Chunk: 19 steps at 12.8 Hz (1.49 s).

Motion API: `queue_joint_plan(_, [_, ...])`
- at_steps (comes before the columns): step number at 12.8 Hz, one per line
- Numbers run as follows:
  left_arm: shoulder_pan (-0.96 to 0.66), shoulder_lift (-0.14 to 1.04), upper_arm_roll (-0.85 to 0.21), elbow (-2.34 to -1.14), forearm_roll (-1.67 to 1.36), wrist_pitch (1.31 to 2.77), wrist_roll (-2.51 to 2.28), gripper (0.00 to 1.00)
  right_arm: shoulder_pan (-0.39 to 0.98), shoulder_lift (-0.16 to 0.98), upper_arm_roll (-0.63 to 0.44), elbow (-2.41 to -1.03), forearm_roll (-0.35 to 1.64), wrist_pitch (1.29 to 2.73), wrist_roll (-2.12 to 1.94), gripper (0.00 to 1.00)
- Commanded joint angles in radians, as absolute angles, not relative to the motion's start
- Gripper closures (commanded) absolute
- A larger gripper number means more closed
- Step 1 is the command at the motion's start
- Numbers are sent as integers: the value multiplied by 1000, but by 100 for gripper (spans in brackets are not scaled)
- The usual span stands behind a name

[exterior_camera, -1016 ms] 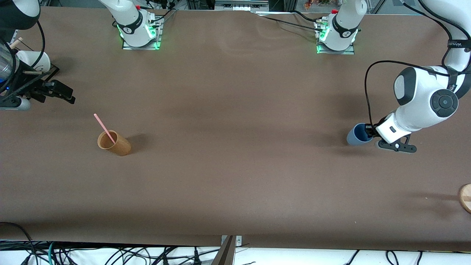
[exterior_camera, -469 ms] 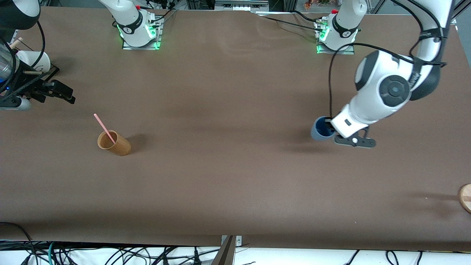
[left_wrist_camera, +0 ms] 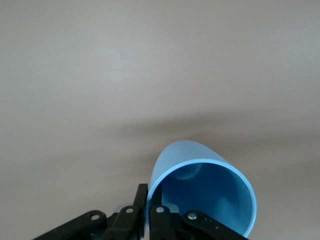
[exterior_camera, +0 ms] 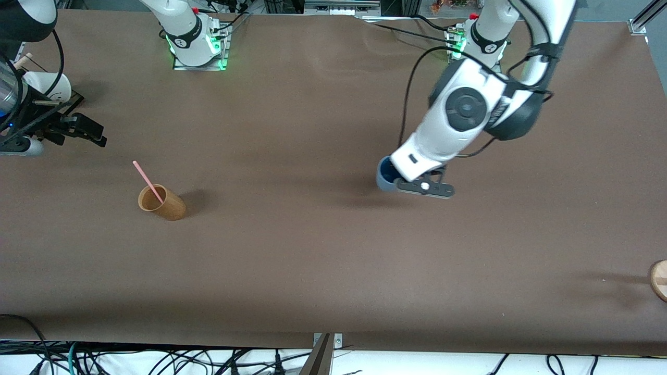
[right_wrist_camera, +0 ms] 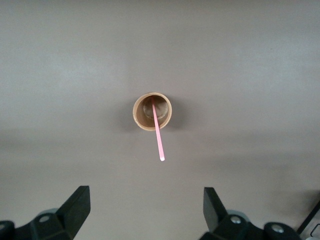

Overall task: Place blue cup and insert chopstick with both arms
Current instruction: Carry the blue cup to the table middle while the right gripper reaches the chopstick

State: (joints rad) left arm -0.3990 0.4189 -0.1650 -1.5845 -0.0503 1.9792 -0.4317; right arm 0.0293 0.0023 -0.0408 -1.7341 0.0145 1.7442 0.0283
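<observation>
My left gripper [exterior_camera: 392, 177] is shut on the rim of the blue cup [exterior_camera: 384, 177] and holds it high above the middle of the table. In the left wrist view the cup [left_wrist_camera: 205, 195] has one finger inside its wall and one outside, my left gripper [left_wrist_camera: 149, 200] pinching it. The pale pink chopstick [exterior_camera: 148, 182] leans in the orange-brown cup [exterior_camera: 162, 203] toward the right arm's end of the table. My right gripper [exterior_camera: 78, 131] is open and high over that end; its wrist view shows the brown cup [right_wrist_camera: 152, 111] and chopstick [right_wrist_camera: 157, 134] below my right gripper [right_wrist_camera: 146, 210].
A round wooden piece [exterior_camera: 659, 280] lies at the table edge at the left arm's end, nearer the front camera. Cables hang along the table's front edge. The arm bases [exterior_camera: 197, 41] stand at the edge farthest from the camera.
My left arm has carried the blue cup from the left arm's end toward the middle of the table. The right arm, brown cup and chopstick have not moved.
</observation>
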Motion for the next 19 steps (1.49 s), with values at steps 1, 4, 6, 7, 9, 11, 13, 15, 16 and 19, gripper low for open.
queue_joint_plan(1, [-506,561,-146,-1406,-63,1948,-549,100,31,-11,-41,-1740,26,1744,38,0])
queue_joint_plan(4, [-621,687,-97,-1278,-64,1950,-664,100,31,-9,-41,-1740,26,1744,38,0])
queue_joint_plan(6, [-681,750,-57,-1218,-66,1954,-713,100,31,-9,-41,-1740,26,1744,38,0])
queue_joint_plan(7, [-692,779,-57,-1189,-66,1954,-745,100,31,-9,-41,-1740,26,1746,38,0])
queue_joint_plan(9, [-709,817,-55,-1155,-66,1959,-790,100,29,4,-41,-1740,26,1746,23,0])
queue_joint_plan(11, [-721,856,-55,-1122,-64,1960,-824,100,29,17,-41,-1740,26,1749,20,0])
queue_joint_plan(13, [-733,888,-52,-1097,-63,1960,-868,100,29,18,-41,-1740,26,1753,20,0])
queue_joint_plan(15, [-736,900,-46,-1095,-63,1967,-877,100,31,34,-41,-1740,25,1766,18,0])
queue_joint_plan(16, [-738,902,-46,-1097,-63,1979,-880,100,34,41,-40,-1740,23,1767,18,0])
queue_joint_plan(19, [-736,908,-45,-1095,-63,1983,-907,81,84,74,-40,-1724,17,1779,17,0])
